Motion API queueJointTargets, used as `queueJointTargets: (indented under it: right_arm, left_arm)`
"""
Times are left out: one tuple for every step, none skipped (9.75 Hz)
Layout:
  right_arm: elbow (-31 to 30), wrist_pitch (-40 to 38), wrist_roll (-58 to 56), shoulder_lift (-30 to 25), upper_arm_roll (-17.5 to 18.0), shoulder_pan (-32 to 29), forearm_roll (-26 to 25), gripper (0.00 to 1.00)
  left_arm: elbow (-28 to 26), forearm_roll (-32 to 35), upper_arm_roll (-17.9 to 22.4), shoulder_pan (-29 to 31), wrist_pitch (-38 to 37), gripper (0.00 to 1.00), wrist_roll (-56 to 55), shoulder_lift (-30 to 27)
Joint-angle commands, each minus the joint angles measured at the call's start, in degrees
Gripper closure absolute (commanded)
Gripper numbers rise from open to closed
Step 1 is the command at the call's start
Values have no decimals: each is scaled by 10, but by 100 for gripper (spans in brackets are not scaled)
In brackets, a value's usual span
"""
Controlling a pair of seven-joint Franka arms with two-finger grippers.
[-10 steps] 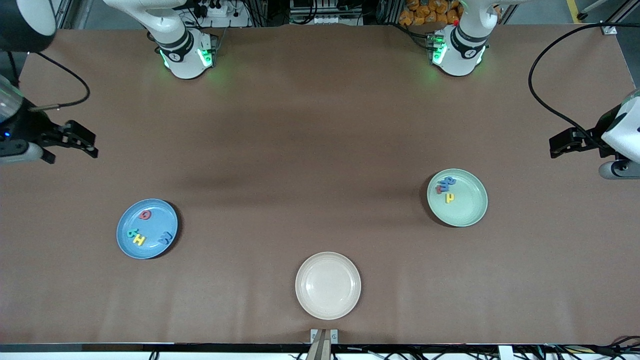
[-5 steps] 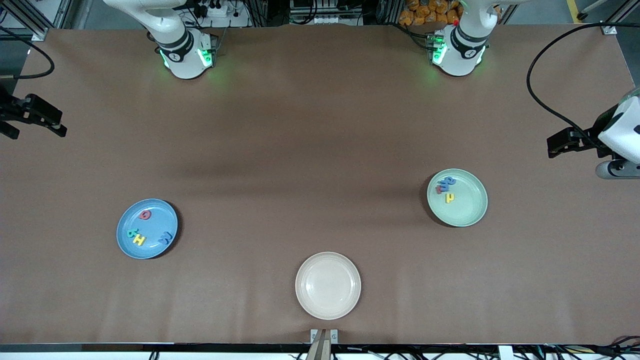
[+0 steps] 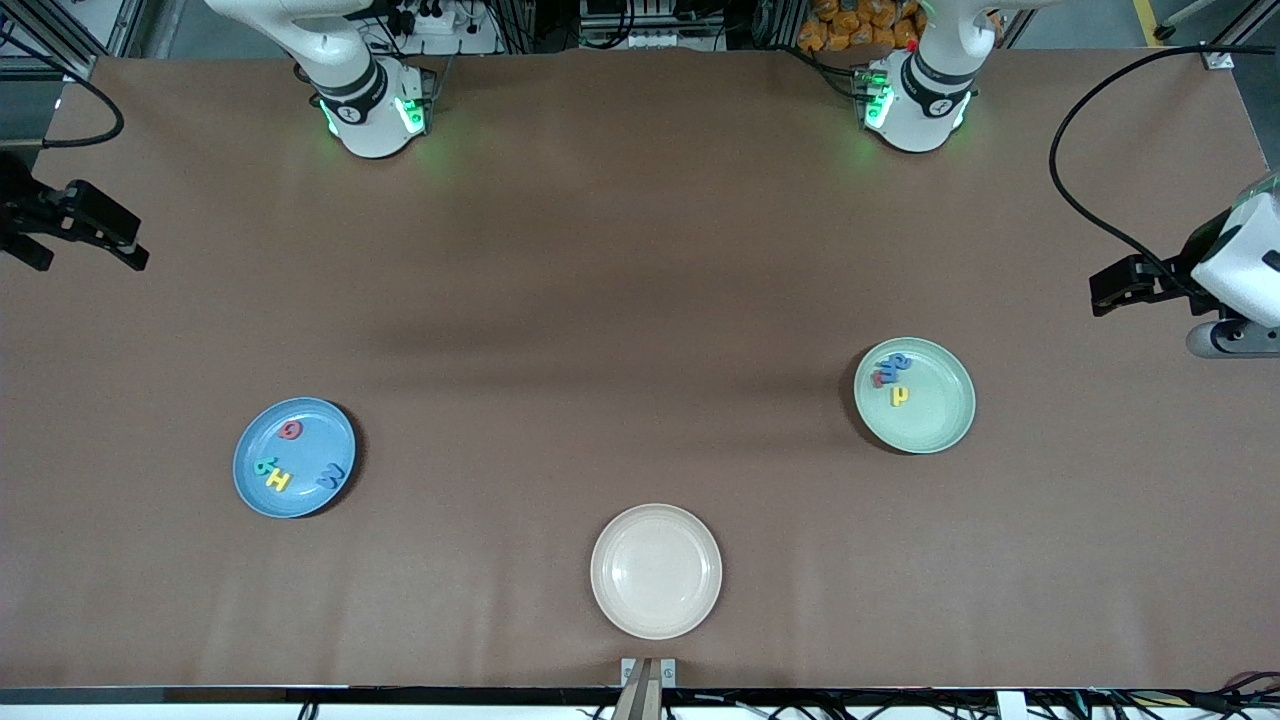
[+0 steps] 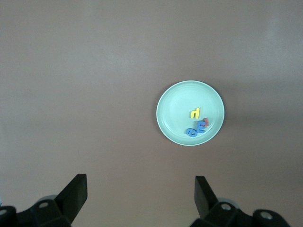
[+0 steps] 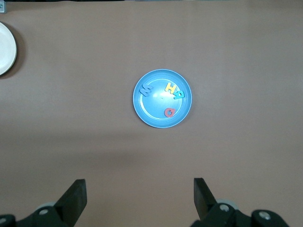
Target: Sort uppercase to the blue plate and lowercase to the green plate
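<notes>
You had uppercase (image 3: 290,458) letters lying in blue plate (image 3: 252,495), toward right arm's end of table. Lowercase (image 3: 893,375) letters lay in green plate (image 3: 945,425), toward left arm's end. Beige plate (image 3: 690,600) sat between them, nearer front camera, well apart from both. Left gripper (image 3: 1112,290) hung spread, empty, over table edge. Right gripper (image 3: 105,240) likewise spread, empty.

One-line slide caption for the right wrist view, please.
Open right pincer high over the blue plate holding capitals W, H, R, Q.
</notes>
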Motion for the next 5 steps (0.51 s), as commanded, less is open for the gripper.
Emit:
queueJointTargets:
  right_arm:
    - [16,-11,9,5,1,0,0,0]
    - [16,-11,6,5,1,0,0,0]
    - [24,-11,9,7,-2,-1,0,0]
    - [32,-11,12,9,-2,-1,2,0]
    - [32,-11,20,10,-4,-7,25,0]
  left_arm:
    - [11,-9,-4,-3,-5,0,-28,4]
    - [11,-10,-3,-3,-5,0,-34,4]
    - [11,-13,-2,-3,-3,0,-41,5]
    - [11,-19,-2,-3,-1,0,-51,5]
    - [11,-42,-1,1,6,0,-76,5]
